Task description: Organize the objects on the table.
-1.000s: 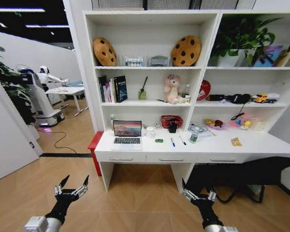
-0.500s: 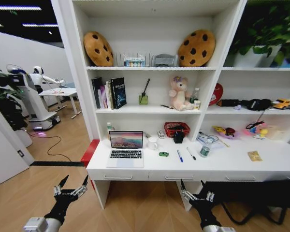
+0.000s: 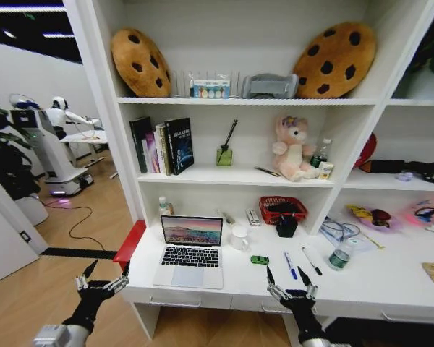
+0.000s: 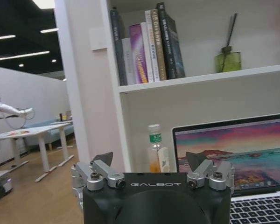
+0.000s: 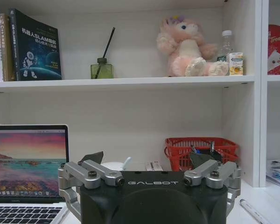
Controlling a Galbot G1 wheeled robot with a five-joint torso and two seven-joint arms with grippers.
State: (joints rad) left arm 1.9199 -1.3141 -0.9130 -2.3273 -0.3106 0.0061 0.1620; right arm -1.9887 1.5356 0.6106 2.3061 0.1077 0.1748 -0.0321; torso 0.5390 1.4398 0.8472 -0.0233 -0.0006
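Fingers on both arms are spread wide and hold nothing: the left gripper (image 3: 101, 278) hangs well above table height before the table's near left corner, the right gripper (image 3: 289, 286) just short of the near edge at its middle. Judging from this, the tidying has not begun. The laptop (image 3: 190, 251) sits lid-up on the left of the table (image 3: 390, 278), the small green toy car (image 3: 259, 259) lies to its right, and the blue pen (image 3: 290, 265) and black pen (image 3: 310, 261) lie side by side farther right, all untouched. The white mug (image 3: 239, 237) and red mesh basket (image 3: 283, 210) stand farther back. The table's right end is cut off, and the basket's contents are unclear.
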